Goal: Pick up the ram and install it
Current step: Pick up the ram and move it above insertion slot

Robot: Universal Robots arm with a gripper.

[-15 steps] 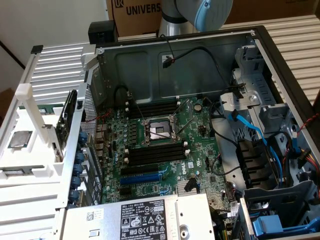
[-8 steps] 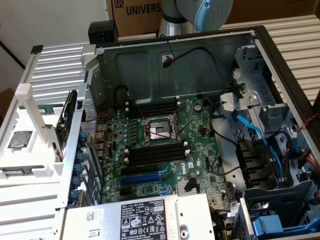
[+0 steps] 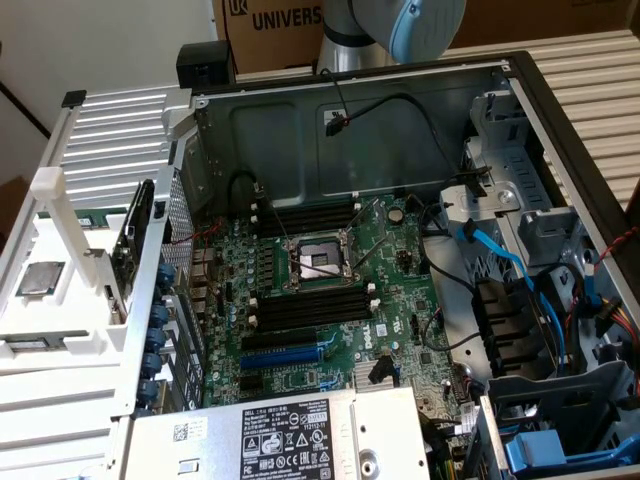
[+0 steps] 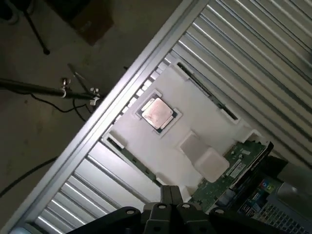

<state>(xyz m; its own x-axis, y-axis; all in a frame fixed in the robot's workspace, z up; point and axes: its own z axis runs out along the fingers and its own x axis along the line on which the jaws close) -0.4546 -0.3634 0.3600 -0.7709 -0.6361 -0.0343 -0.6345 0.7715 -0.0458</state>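
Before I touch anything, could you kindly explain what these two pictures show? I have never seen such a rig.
One picture looks from outside at an open grey metal computer case with its green motherboard; the grey-and-blue robot arm stands behind it. The other looks from a camera on the arm's wrist, over the shut black gripper, which holds nothing. Beside the case lies a white plastic tray with a square silver processor chip and a long thin green ram stick along its edge.
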